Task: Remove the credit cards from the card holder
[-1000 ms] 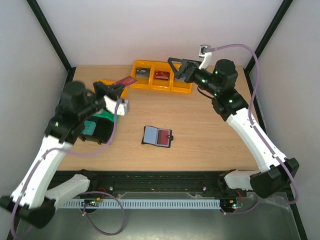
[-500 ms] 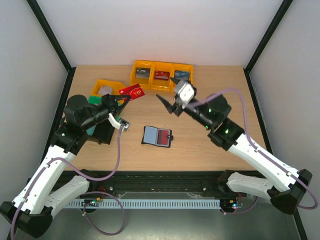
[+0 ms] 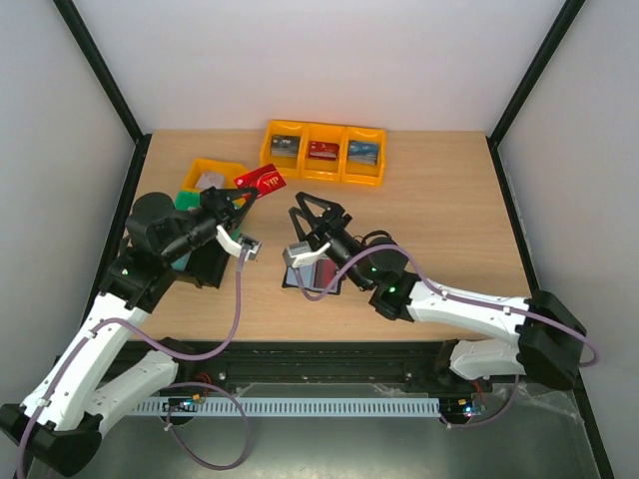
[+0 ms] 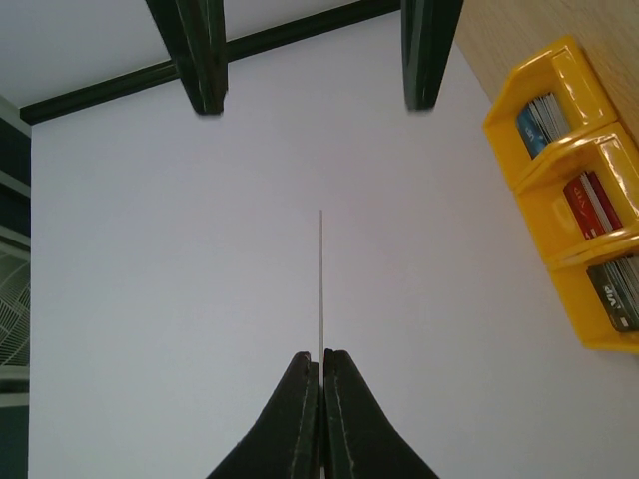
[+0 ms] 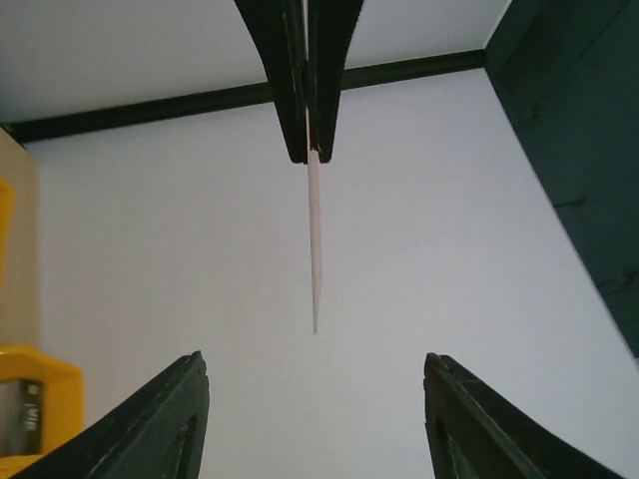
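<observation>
The left pincer (image 3: 243, 193) holds a red credit card (image 3: 262, 182); the right pincer (image 3: 310, 213) stands wide over the black card holder (image 3: 321, 276). The three-part yellow bin (image 3: 324, 180) contains cards.

White links (image 3: 469, 302), black joints (image 3: 155, 215), purple cables (image 3: 239, 299), tapered black fingers (image 5: 185, 419).

Inspected wooden bench (image 3: 439, 230). Found open card holder (image 3: 327, 276) lying flat close under right end effector (image 3: 318, 212), partly hidden. Found yellow three-bay bin (image 3: 324, 178) beyond it. Found yellow bin (image 3: 200, 165), green bin (image 3: 188, 200) and black bin (image 3: 205, 267) beside left end effector (image 3: 243, 192).
</observation>
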